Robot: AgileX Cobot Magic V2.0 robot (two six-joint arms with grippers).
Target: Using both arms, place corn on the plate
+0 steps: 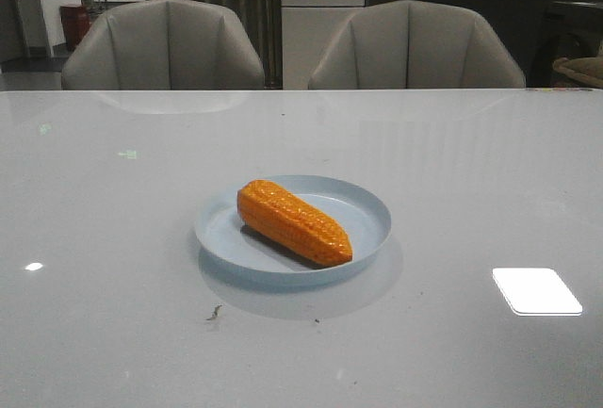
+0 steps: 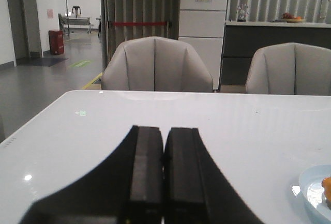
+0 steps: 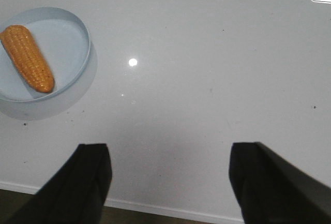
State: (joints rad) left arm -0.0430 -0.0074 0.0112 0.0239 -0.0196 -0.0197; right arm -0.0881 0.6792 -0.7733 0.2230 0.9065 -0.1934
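Observation:
The orange corn (image 1: pixel 294 222) lies at an angle inside the pale blue plate (image 1: pixel 369 215) near the middle of the white table. Neither arm shows in the front view. My left gripper (image 2: pixel 164 133) is shut and empty, high over the table, well away from the plate, whose rim (image 2: pixel 310 185) shows at the frame's edge with a sliver of corn (image 2: pixel 327 188). My right gripper (image 3: pixel 169 154) is open and empty above the table's front edge, apart from the plate (image 3: pixel 72 40) and the corn (image 3: pixel 27 57) lying in it.
Two grey chairs (image 1: pixel 165 45) (image 1: pixel 415 48) stand behind the table's far edge. A bright light patch (image 1: pixel 535 291) reflects on the table at the front right. A small dark speck (image 1: pixel 215 313) lies in front of the plate.

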